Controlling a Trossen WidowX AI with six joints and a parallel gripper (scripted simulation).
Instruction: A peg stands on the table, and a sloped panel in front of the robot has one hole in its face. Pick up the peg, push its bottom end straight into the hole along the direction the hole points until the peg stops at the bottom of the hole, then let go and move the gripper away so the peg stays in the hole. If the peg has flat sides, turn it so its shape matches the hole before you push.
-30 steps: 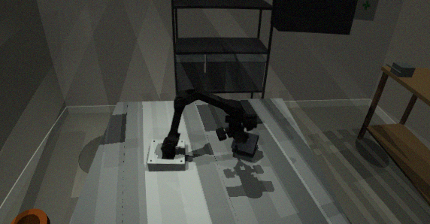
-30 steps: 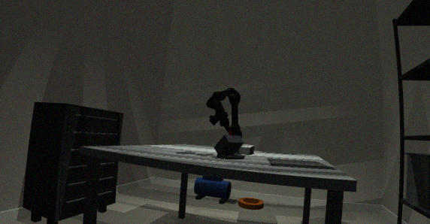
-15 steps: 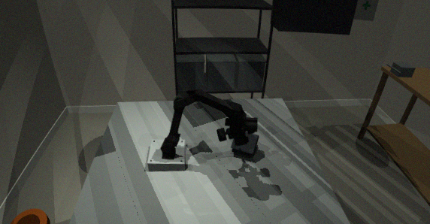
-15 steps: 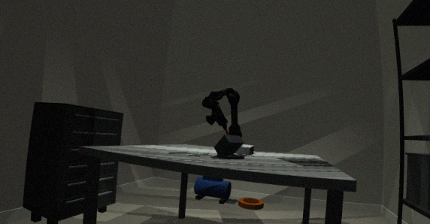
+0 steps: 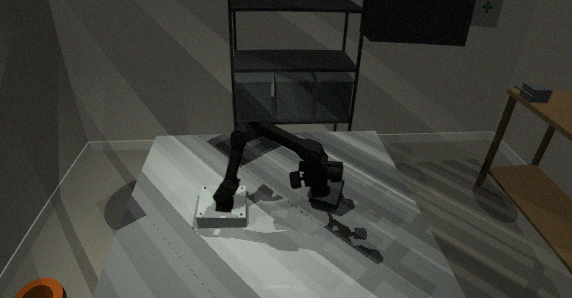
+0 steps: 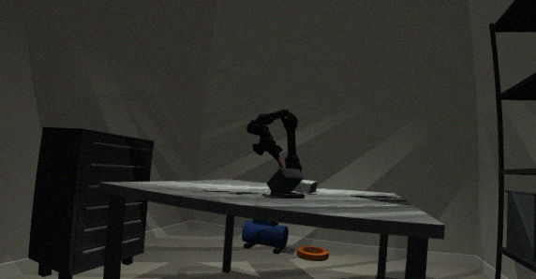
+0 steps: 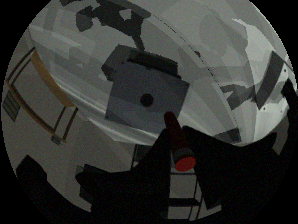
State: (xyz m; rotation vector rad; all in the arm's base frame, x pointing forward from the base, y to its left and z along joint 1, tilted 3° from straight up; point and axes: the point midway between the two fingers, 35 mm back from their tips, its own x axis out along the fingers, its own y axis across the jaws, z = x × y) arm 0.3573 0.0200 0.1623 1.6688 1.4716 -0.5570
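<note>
The dark grey sloped panel (image 5: 336, 197) (image 6: 284, 181) (image 7: 125, 106) stands on the table. The wrist view shows its face with one dark, round-looking hole (image 7: 146, 100) near the middle. My gripper (image 6: 278, 157) (image 7: 175, 131) is shut on the red peg (image 6: 280, 163) (image 7: 185, 163), which looks round. In the wrist view the peg's far end overlaps the panel's edge, to the lower right of the hole, outside it. In the exterior view the peg slants down to just above the panel block; the exact gap is unclear. In the top view the arm hides peg and fingertips.
The arm's pale base box (image 5: 221, 221) (image 6: 307, 185) sits on the table (image 5: 280, 276) (image 6: 187, 198), to the panel's left in the top view. Patchy shadows cross the tabletop. A shelf rack (image 5: 295, 61) and a wooden bench (image 5: 530, 196) stand beyond the table.
</note>
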